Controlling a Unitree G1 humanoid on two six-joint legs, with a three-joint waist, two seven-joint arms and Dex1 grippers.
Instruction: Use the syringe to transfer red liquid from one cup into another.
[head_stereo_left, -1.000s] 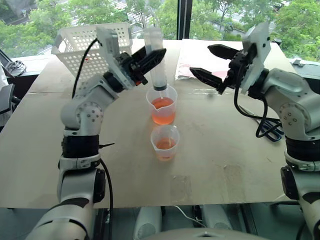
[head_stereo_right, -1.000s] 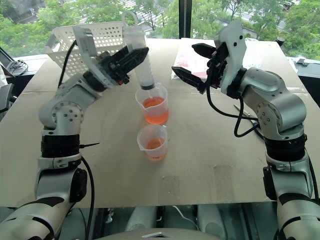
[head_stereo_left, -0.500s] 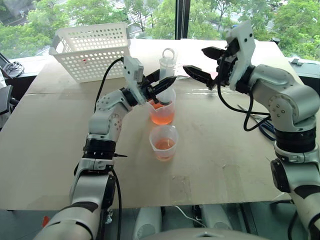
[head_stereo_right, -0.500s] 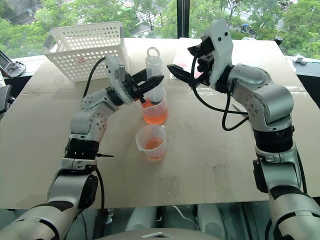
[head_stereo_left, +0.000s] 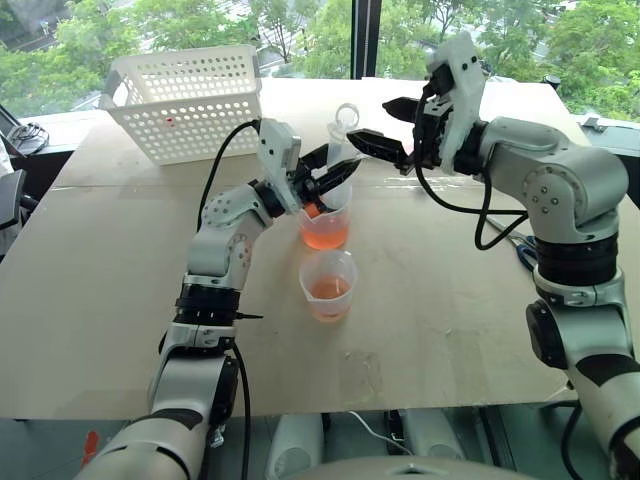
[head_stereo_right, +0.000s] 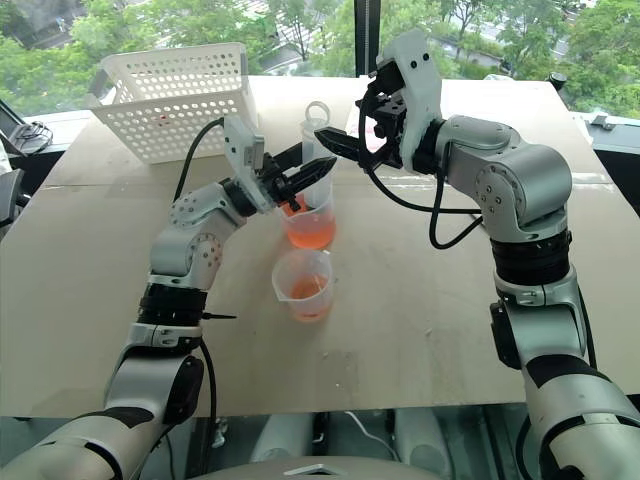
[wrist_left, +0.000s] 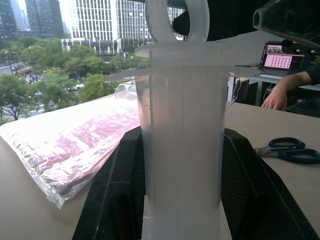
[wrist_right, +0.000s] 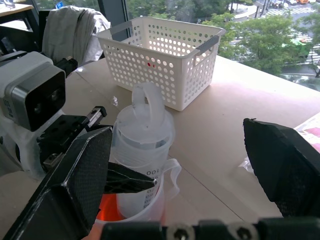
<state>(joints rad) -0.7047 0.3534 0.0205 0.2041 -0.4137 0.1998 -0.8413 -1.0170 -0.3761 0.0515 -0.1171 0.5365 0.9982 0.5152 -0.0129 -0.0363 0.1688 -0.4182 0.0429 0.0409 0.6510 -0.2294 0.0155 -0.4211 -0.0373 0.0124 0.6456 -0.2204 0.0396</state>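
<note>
The syringe stands upright with its lower end down inside the tall beaker, its ring-shaped plunger handle on top. The left gripper is clamped around the syringe barrel, one black finger pressed to each side, and reaches in from the beaker's 9 o'clock side. The right gripper has its two fingers spread wide and holds nothing; it sits just beside the plunger handle, at about 2 o'clock from it, pointing toward the syringe.

The beaker holds red liquid in its lower part. Just at its 6 o'clock stands the shorter cup, near but apart, with a shallow layer of the same red liquid.

Both cups stand near the middle of the table. A white perforated basket sits at about 10 o'clock from the beaker, well apart. A flat clear bag of pink material lies beyond the beaker at about 1 o'clock. Blue-handled scissors lie out at 3 o'clock. In the left wrist view a person's hand rests at a laptop beyond the table.
</note>
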